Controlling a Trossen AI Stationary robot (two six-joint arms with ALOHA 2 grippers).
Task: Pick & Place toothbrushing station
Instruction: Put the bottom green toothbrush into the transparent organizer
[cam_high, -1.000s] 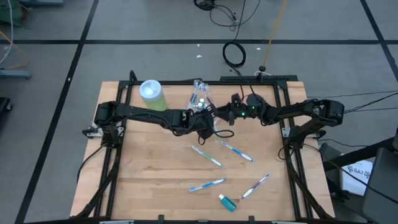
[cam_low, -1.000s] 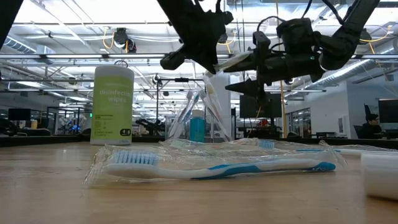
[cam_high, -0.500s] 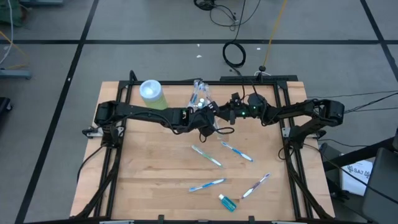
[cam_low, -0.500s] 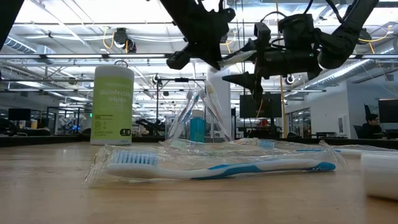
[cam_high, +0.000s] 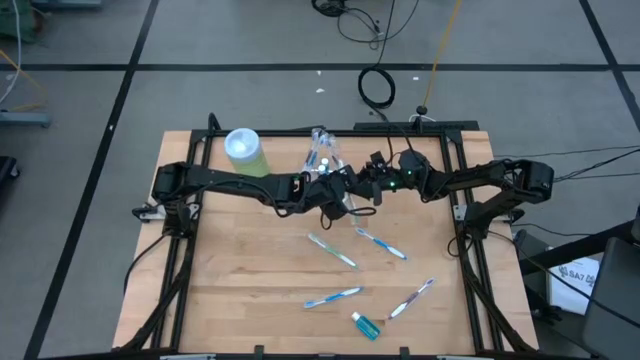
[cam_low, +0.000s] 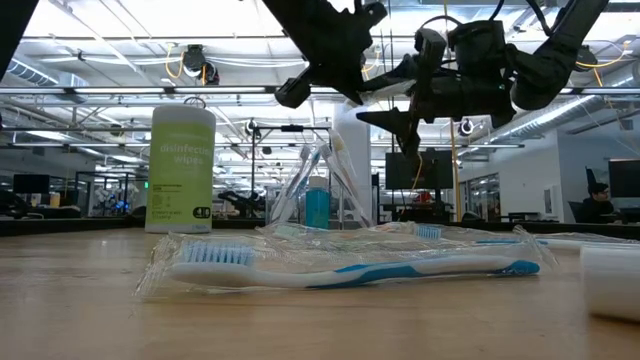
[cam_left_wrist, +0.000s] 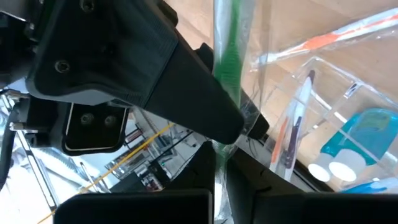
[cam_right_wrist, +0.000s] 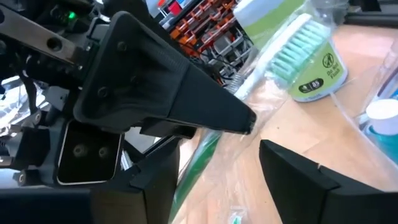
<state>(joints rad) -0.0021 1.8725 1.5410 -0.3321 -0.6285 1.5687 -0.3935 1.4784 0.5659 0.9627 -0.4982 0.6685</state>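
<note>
Mid handoff of a wrapped green toothbrush (cam_right_wrist: 283, 53) above the back middle of the table (cam_high: 240, 290), just beside the clear cup (cam_high: 321, 152). My left gripper (cam_high: 345, 188) is clamped shut on the brush's handle; in the left wrist view the green handle runs straight between its closed fingers. My right gripper (cam_high: 368, 187) sits jaws wide apart, one finger either side of the wrapper in the right wrist view, not gripping anything yet. I judge the step as regrasp/transfer before dropping the brush in the cup, which already holds several brushes and blue tubes (cam_left_wrist: 354, 140). Next move calls for the right closing squarely on the handle, not just loose film, before the left lets go; then tilt bristles up and lower into the cup. Four more wrapped brushes (cam_high: 332, 250) and one tube (cam_high: 366, 325) lie on the front half of the table. Versus a second ago: the right gripper has stayed close to the left, and both sit slightly higher in the low view. Green wipes canister (cam_high: 245, 152) unmoved.
</note>
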